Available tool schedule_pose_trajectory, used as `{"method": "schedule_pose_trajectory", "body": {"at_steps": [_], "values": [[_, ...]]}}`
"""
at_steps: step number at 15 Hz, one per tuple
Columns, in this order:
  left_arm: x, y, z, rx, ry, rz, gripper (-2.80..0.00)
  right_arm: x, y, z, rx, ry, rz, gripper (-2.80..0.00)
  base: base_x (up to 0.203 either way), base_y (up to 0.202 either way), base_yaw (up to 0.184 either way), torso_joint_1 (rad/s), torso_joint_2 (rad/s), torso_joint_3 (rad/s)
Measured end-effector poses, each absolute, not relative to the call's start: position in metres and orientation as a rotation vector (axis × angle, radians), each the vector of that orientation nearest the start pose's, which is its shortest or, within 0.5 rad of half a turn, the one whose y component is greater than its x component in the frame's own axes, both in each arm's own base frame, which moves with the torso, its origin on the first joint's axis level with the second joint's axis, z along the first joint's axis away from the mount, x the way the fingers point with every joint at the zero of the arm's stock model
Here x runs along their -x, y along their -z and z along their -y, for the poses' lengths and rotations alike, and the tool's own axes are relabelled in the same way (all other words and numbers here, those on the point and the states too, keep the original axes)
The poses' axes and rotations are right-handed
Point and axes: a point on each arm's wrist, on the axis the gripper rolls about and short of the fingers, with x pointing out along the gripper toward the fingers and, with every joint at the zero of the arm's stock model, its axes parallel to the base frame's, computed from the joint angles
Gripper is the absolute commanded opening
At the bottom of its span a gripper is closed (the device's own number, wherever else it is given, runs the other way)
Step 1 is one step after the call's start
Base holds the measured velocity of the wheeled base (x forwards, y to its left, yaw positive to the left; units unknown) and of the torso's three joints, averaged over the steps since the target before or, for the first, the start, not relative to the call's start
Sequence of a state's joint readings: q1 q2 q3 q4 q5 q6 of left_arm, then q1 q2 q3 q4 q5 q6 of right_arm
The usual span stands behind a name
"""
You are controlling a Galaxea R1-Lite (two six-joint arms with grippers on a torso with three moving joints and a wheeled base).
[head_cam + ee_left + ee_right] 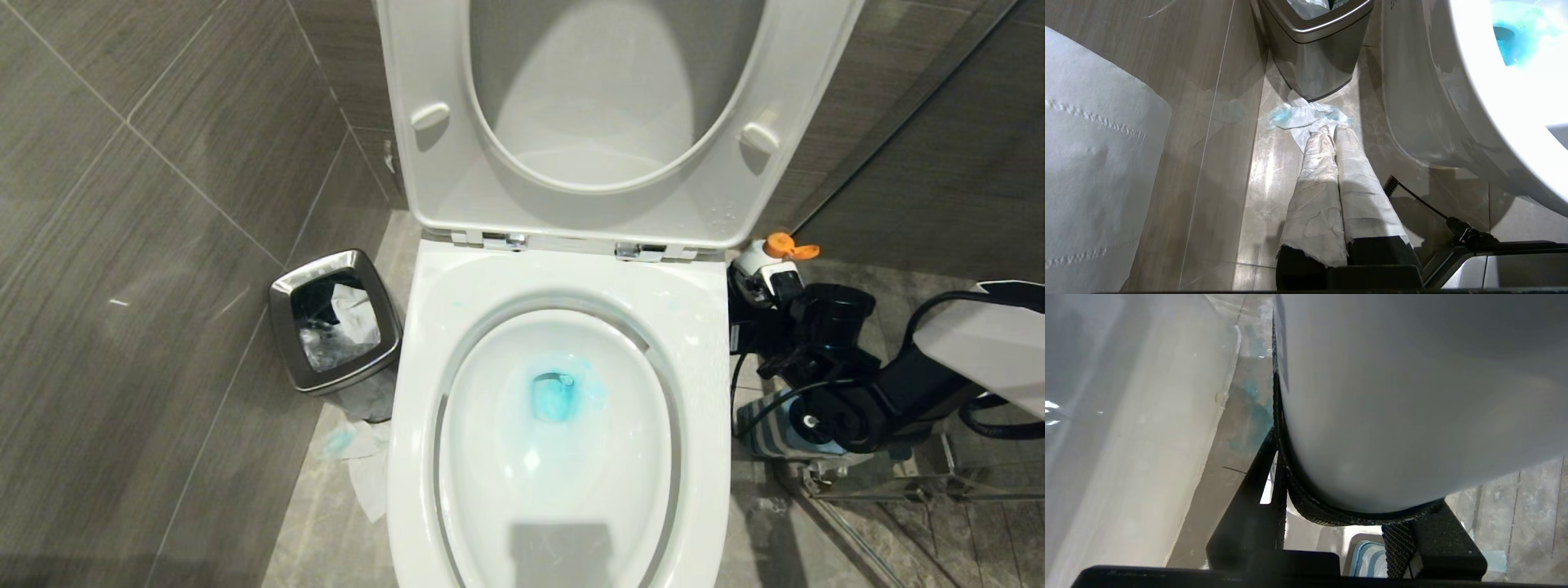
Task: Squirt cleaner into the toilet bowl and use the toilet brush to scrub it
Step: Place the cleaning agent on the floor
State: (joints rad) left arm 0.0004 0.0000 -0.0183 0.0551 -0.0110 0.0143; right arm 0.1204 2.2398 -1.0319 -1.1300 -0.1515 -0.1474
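Toilet bowl [563, 441]: I see the big white glossy oval basin filling the middle of my head view, seat and lid [620, 114] tipped up against the wall behind it. Blue cleaner pools at the drain, with faint blue smears higher on the rim.

Right arm: it reaches in from my right, low beside the bowl's outer wall, wholly outside the basin.

Right gripper [1339, 514]: its ribbed black pads are clamped round a smooth white rounded body that fills my right wrist view. I read this as the cleaner bottle [763, 261], white with an orange cap, standing just right of the bowl near the hinges.

Waste bin [335, 320]: small steel bin with a crumpled liner, on the floor left of the bowl.

Brush holder [771, 429]: a grey-and-blue ribbed shape behind the right arm, mostly hidden. I cannot make out the brush handle.

Left gripper [1331, 134]: cloth-wrapped fingers pressed together, holding nothing, low over the floor left of the bowl, pointing at the bin.

Tissue [1306, 116]: blue-stained paper on the floor at the bin's foot.

Writing: I can read none.
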Motion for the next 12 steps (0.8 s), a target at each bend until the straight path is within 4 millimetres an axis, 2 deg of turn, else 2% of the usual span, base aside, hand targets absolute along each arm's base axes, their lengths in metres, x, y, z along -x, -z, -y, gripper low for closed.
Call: {"method": "schedule_pose_trajectory", "body": {"at_steps": [8, 12], "values": [[0.024, -0.075, 0.0, -0.018, 0.01, -0.037, -2.8, -0.42, -0.084, -0.052, 0.162, 0.015, -0.068, -2.8, 0.0, 0.0, 0.0, 0.0, 0.0, 0.0], [0.024, -0.075, 0.0, -0.018, 0.01, -0.037, -2.8, -0.43, -0.064, -0.054, 0.165, 0.018, -0.012, -2.8, 0.0, 0.0, 0.0, 0.0, 0.0, 0.0]]}}
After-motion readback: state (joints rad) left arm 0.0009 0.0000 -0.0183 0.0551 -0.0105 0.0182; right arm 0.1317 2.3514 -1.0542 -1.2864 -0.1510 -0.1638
